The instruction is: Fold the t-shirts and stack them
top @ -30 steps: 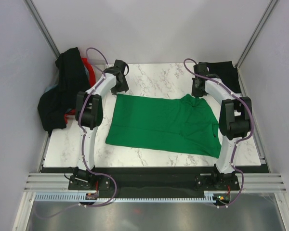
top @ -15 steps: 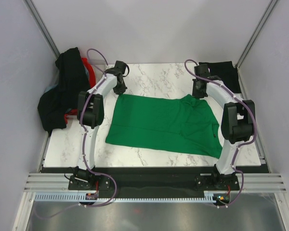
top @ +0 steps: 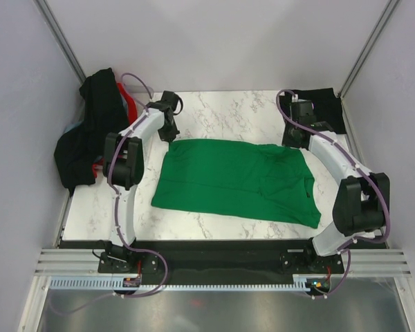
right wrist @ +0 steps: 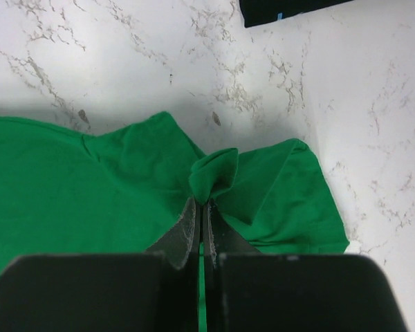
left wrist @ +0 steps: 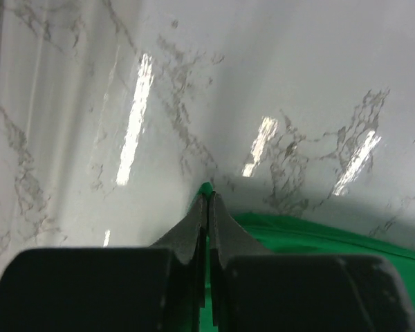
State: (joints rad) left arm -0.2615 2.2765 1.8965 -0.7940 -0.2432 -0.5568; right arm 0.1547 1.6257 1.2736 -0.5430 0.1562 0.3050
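A bright green t-shirt (top: 228, 181) lies spread flat across the middle of the marble table (top: 221, 111). My left gripper (top: 171, 137) is at the shirt's far left corner, and the left wrist view shows it (left wrist: 207, 197) shut on a tip of green cloth (left wrist: 318, 235). At the far right corner my right gripper (top: 295, 143) is likewise shut, its jaws (right wrist: 204, 202) pinching a raised fold of the green t-shirt (right wrist: 90, 180). A black t-shirt (top: 324, 105) lies folded at the back right corner. More black and red t-shirts (top: 90, 131) are heaped at the left edge.
The heap at the left hangs over the table edge against the left wall. The folded black t-shirt (right wrist: 290, 8) shows just beyond the right gripper. Metal rails (top: 214, 263) run along the near edge by the arm bases.
The left gripper shut on the shirt's far left corner. The right arm swung outward to the right, drawing the far right edge of the shirt straighter.
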